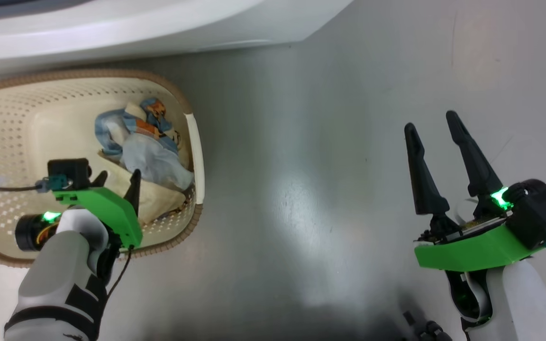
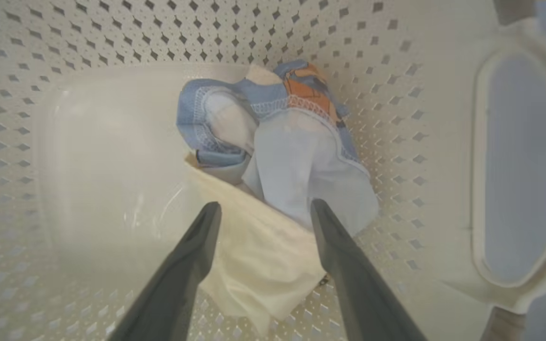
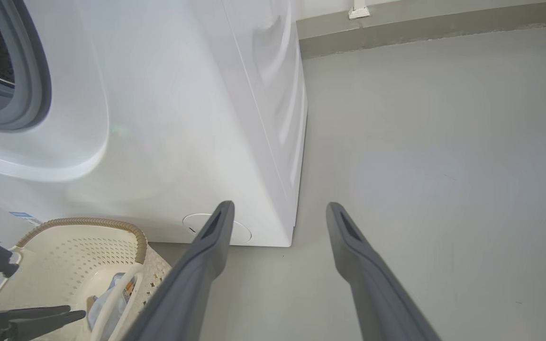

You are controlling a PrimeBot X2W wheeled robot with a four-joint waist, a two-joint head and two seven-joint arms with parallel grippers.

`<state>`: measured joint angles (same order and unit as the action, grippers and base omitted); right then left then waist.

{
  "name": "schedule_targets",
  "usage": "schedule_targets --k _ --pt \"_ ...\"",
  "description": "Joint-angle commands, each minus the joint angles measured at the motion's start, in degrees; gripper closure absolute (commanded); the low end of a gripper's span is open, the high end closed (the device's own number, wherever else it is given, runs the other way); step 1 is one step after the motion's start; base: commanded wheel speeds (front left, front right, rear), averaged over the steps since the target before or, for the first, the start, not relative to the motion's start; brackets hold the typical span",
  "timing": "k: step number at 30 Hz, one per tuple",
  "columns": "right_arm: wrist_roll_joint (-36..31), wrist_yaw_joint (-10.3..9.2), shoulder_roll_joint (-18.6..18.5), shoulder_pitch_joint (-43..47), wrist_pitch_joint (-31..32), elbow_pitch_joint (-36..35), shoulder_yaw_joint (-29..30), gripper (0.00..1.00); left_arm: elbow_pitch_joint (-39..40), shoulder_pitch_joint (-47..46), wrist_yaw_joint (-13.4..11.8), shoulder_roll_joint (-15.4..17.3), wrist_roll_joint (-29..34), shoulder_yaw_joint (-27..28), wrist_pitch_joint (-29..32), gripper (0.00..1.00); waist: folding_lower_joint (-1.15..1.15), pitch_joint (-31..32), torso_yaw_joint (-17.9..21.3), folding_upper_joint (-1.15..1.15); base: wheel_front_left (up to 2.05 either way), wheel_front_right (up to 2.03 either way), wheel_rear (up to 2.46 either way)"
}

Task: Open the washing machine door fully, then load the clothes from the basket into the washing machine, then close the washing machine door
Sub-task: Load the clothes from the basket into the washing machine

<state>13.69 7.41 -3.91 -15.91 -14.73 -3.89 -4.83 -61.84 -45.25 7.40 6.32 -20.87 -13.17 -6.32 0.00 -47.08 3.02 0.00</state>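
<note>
The cream basket (image 1: 17, 128) with its brown rim stands on the floor in front of the white washing machine (image 1: 112, 33). The clothes lie in its right end: a blue piece with orange prints (image 1: 152, 118), a light blue one (image 1: 154, 161) and a cream one (image 1: 159, 199). My left gripper (image 1: 119, 174) reaches down inside the basket, open, its fingers either side of the cream cloth (image 2: 254, 251) and below the light blue garment (image 2: 301, 166). My right gripper (image 1: 431, 121) hangs open over bare floor, holding nothing. The machine's grey rubber ring (image 3: 31, 85) is uncovered; the washing machine door is out of view.
Grey floor (image 3: 420, 166) stretches to the right of the machine, ending at a low grey ledge (image 3: 420, 28) along the wall. A round cap (image 3: 242, 233) sits low on the machine's front. The basket's side handle opening (image 2: 519, 166) is close to my left fingers.
</note>
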Motion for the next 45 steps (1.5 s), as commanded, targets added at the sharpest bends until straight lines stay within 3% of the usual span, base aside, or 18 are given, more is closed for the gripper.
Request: schedule_targets --k 1,15,21,29,30,31,32,40,45 --pt "-0.3 0.08 0.3 0.8 -0.3 -1.3 -1.3 0.0 0.2 0.5 0.1 2.3 -0.9 0.7 0.2 0.0 0.0 -1.3 0.2 0.0 0.0 0.0 0.0" --pt "0.5 0.08 0.9 -0.7 -0.3 -1.2 -1.9 0.0 3.0 -2.5 0.1 6.2 -14.4 -9.0 4.2 0.0 0.0 -5.9 1.8 0.0 0.0 0.0 0.0" --pt "0.6 0.08 1.0 -0.5 -0.3 -1.2 -1.7 0.0 4.1 -4.2 0.1 7.6 -18.2 -13.6 5.0 0.0 0.0 -6.9 2.0 0.0 0.0 0.0 0.0" --pt "0.0 0.08 1.0 -0.2 -0.3 -1.7 -1.9 0.0 -1.2 -8.0 0.1 8.4 -19.4 -15.7 4.6 0.0 0.0 -7.8 2.3 0.0 0.0 0.0 0.0" --pt "-0.1 0.08 1.0 0.0 -0.3 -1.7 -1.8 0.0 -1.8 -8.2 0.1 8.0 -19.6 -16.0 5.0 0.26 0.0 -7.9 2.3 0.0 0.0 0.0 0.0" --pt "-0.3 0.08 1.0 0.0 -0.3 -1.8 -1.7 0.0 -2.3 -8.5 0.1 7.8 -19.9 -16.2 5.3 0.84 0.0 -7.9 2.3 0.0 0.0 0.0 0.0" --pt "-0.2 0.08 1.0 0.1 -0.3 -1.8 -1.5 0.0 -2.6 -8.7 0.1 7.6 -19.9 -16.6 5.3 1.0 0.0 -7.9 2.2 0.0 0.0 0.0 0.0" --pt "-0.6 0.08 1.0 0.1 -0.3 -2.1 -0.3 0.0 -2.7 -8.1 0.1 6.7 -22.1 -18.6 3.2 1.0 0.0 -6.2 1.1 0.0 0.0 0.0 0.0" --pt "-0.8 0.08 0.9 0.0 -0.3 -1.8 -0.3 0.0 -2.3 -6.3 0.1 7.3 -23.9 -18.9 -1.9 1.0 0.0 -3.5 0.4 0.0 0.0 0.0 0.0"
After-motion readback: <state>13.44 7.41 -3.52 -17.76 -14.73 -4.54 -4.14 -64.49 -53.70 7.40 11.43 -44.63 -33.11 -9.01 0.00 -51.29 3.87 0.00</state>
